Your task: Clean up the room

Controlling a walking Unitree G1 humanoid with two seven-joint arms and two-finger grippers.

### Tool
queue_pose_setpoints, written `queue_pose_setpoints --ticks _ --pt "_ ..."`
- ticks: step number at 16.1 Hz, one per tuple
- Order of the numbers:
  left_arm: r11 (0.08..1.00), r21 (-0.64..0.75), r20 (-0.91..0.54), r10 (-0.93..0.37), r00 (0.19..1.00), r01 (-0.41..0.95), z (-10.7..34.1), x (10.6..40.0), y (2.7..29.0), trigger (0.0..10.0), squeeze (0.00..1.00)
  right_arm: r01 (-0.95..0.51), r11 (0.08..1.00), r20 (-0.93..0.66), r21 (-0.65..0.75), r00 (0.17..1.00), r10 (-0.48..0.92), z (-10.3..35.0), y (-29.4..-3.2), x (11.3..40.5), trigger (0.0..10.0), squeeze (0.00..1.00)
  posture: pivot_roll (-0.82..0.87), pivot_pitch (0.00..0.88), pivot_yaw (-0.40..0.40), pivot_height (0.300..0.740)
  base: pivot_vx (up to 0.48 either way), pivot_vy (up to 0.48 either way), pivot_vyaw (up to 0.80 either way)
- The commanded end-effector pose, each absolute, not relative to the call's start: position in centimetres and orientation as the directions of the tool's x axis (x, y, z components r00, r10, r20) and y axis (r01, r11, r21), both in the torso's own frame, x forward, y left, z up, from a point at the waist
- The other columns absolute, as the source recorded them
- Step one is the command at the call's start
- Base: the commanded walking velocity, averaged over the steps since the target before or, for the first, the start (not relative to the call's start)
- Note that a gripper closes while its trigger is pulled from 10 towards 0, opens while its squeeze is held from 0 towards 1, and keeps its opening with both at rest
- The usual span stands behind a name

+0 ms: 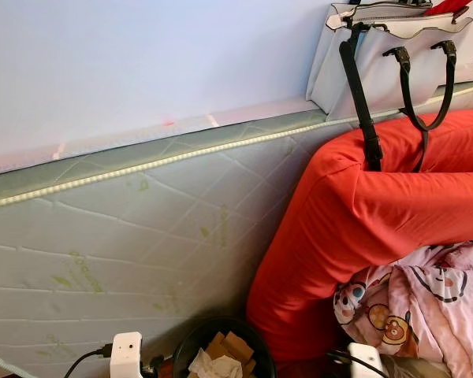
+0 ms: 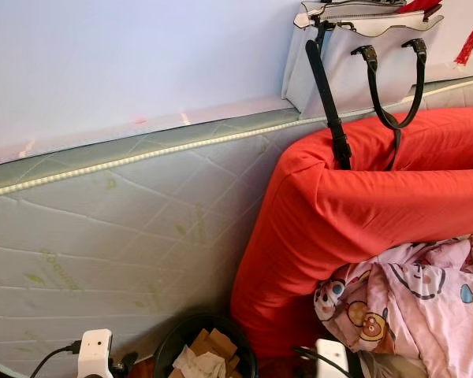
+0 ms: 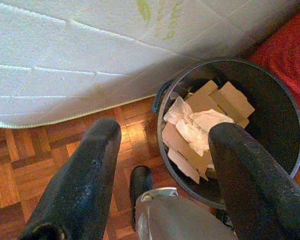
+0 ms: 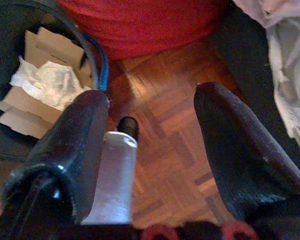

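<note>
- Our left gripper [image 3: 162, 165] hangs with its two black fingers spread wide and nothing between them, above the parquet floor [image 3: 20, 165] just beside the black waste bin [image 3: 277, 130].
- Our right gripper [image 4: 150, 150] is likewise spread and empty, over the floor between the bin and the red cushion [image 1: 378, 213].
- The bin, the thing we judge the tidying turns on, stands at the foot of the quilted mattress [image 1: 102, 228] leaning on the wall, close against the red cushion. It holds cardboard pieces [image 3: 225, 100] and crumpled paper [image 3: 195, 122].
- The bin stands upright, its long axis vertical and its mouth open to the ceiling; the cardboard lies loosely tilted inside it.
- What could go wrong, as we judge it: both arms are low and close to the rim, so a careless swing could knock the bin over and spill the paper across the floor.
- The white handbag [image 1: 394, 47] rests on top of the mattress edge with its dark straps [image 1: 363, 102] draped over the cushion; shoving the cushion could pull it down.
- The pink patterned blanket [image 1: 426, 307] lies bunched against the cushion, and could catch a finger if we reach past it.
</note>
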State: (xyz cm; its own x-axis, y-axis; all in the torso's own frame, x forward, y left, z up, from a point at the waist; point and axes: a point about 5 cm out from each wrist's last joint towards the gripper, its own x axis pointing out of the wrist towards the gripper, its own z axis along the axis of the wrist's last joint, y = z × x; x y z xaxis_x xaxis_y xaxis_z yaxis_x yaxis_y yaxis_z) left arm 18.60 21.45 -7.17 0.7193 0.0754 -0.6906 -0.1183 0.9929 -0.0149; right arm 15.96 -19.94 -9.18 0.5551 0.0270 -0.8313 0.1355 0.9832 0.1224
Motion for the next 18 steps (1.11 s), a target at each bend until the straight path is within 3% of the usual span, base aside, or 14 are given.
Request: queue_pose_setpoints --ticks 1,18 --pt "0.99 -0.024 -0.713 0.081 0.697 -0.139 -7.5 18.1 21.3 10.0 0.0 0.14 0.982 -0.835 0.126 0.549 0.029 -9.3 -20.2 15.6 10.0 0.0 0.1 0.0 -0.072 0.74 0.0 0.0 0.0" --pt "0.988 -0.022 -0.752 0.086 0.654 -0.155 -8.4 16.5 21.3 10.0 0.0 0.14 0.982 -0.842 0.128 0.538 0.033 -9.5 -19.4 15.4 10.0 0.0 0.11 0.0 -0.077 0.74 0.0 0.0 0.0"
